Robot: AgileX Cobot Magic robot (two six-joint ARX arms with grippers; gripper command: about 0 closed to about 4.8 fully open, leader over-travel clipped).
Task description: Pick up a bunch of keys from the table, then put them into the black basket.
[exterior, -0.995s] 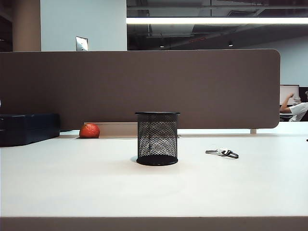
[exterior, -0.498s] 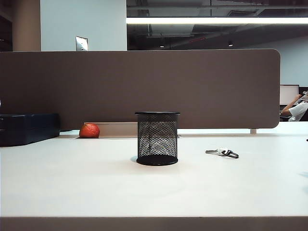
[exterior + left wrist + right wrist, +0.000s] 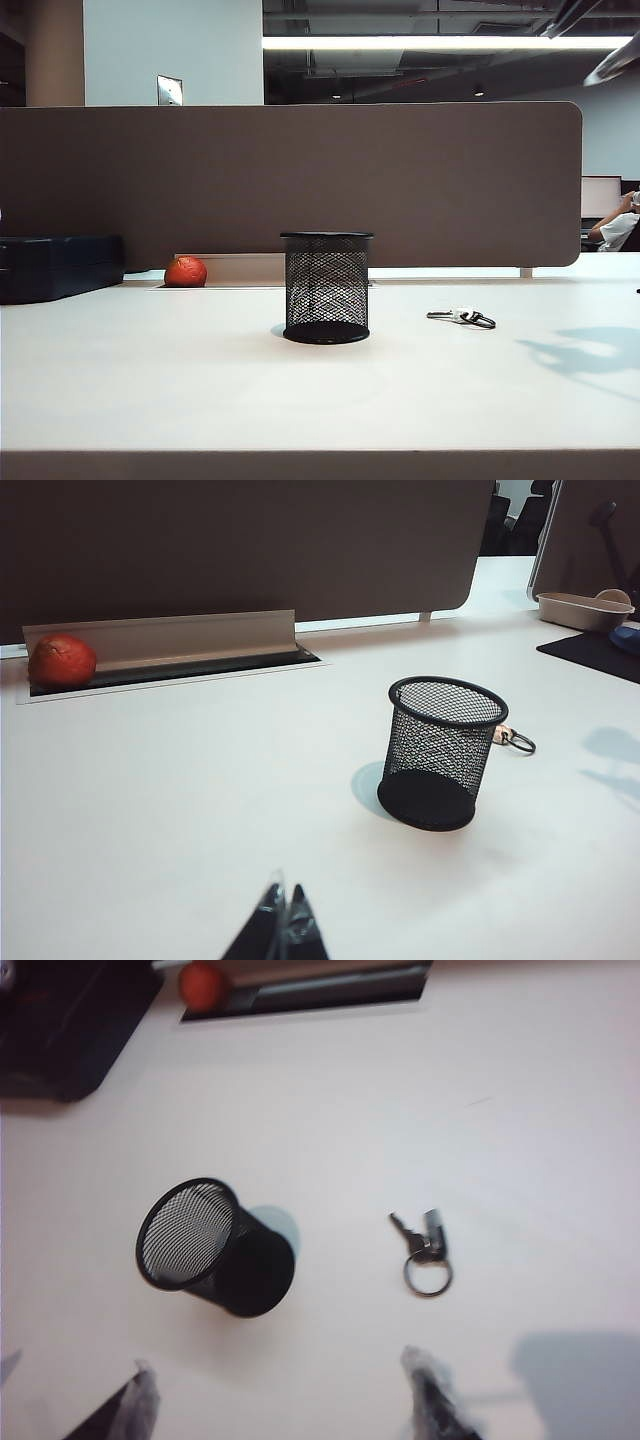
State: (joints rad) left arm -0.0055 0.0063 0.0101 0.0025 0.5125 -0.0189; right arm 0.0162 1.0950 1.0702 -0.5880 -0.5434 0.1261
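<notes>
The bunch of keys is lying flat on the off-white counter, well to one side of the black basket and not touching it. Seen from the right wrist camera, the bunch is showing a round metal ring, a couple of short dark blades and a small pale tag. I judge it light, rigid and loosely jointed, so it will likely jingle and swing once lifted; being so thin against a smooth top, it may slide if nudged. The thicker cluster where tag and blades meet the ring looks the best place to pinch.

The right gripper is hanging above the counter, looking down on both keys and basket, its fingers standing wide apart and holding nothing. The left gripper is sitting low on the opposite side of the basket, its dark fingers pressed together and empty.

The basket is a wire-mesh cylinder with a solid rim and base, standing upright. An orange-red ball is resting in a recessed channel at the counter's far edge.
</notes>
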